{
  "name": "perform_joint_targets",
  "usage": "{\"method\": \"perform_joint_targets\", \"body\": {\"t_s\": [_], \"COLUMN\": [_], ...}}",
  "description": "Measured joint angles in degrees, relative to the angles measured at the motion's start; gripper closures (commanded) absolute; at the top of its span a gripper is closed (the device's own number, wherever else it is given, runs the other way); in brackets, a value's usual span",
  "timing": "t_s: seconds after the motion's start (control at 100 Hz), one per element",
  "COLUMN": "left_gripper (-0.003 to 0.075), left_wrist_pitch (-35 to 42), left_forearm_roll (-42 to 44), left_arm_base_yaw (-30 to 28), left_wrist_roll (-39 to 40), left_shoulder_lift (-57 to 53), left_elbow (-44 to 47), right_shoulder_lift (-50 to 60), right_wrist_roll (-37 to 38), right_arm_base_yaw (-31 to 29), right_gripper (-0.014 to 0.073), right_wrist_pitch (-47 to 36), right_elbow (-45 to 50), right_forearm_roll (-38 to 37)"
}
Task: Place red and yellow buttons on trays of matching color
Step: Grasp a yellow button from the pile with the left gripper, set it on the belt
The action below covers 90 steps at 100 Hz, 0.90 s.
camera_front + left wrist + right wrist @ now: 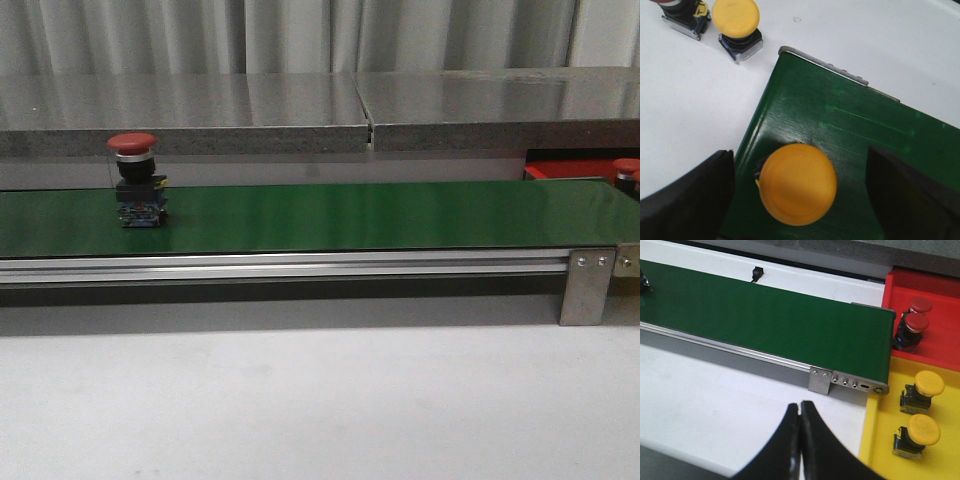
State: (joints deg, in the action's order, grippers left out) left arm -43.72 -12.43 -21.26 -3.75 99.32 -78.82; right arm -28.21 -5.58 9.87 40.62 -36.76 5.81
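At the left end of the green belt (330,215), my left wrist camera looks straight down on a yellow button (797,184) standing on the belt close to its corner. My left gripper (800,200) is spread wide, one dark finger on either side of that yellow cap with clear gaps to both, so it straddles the button and touches nothing. Off the belt, on the white table (685,100), I can see another yellow button (736,16) on its metal base, and beside it the base of a further one (685,22) cut off by the edge of the view.

Further along, in the front view, a red button (135,180) stands upright on the belt, well left of its middle, domed cap up over a dark body.

At the right end, the belt stops at a metal bracket (821,380). Just past it I see the red tray (935,315), holding two red buttons (914,317) close together near the belt's end. Next to it lies a yellow tray (877,425) with two yellow buttons (920,417) standing upright, a little apart from each other. My right gripper (800,412) hangs over the white table beside the yellow tray, its two fingertips pressed together with nothing between them.
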Motion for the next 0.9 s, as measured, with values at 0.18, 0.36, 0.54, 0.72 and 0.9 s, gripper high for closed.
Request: {"method": "perform_joint_targets", "body": {"t_s": [0.18, 0.36, 0.54, 0.72, 0.9], "left_gripper": [0.0351, 0.0736, 0.0739, 0.0739, 0.0739], "left_wrist_pitch": [0.1, 0.6, 1.3, 2.9, 4.7], "left_forearm_roll": [0.0, -0.4, -0.8, -0.8, -1.1], "left_arm_base_yaw": [0.8, 6.3, 14.1, 21.2, 26.3], "left_wrist_roll": [-2.8, -5.4, -6.1, -6.1, -6.1], "left_shoulder_lift": [-3.4, -9.6, -15.6, -21.9, -29.4], "left_elbow": [0.1, 1.0, 3.7, 8.5, 15.6], "right_shoulder_lift": [0.0, 0.0, 0.0, 0.0, 0.0], "right_wrist_roll": [0.0, 0.0, 0.0, 0.0, 0.0], "right_arm_base_yaw": [0.0, 0.0, 0.0, 0.0, 0.0], "right_gripper": [0.0662, 0.0662, 0.0662, 0.0662, 0.0662], "right_wrist_pitch": [0.0, 0.0, 0.0, 0.0, 0.0], "right_elbow": [0.0, 0.0, 0.0, 0.0, 0.0], "right_forearm_roll": [0.0, 0.0, 0.0, 0.0, 0.0]}}
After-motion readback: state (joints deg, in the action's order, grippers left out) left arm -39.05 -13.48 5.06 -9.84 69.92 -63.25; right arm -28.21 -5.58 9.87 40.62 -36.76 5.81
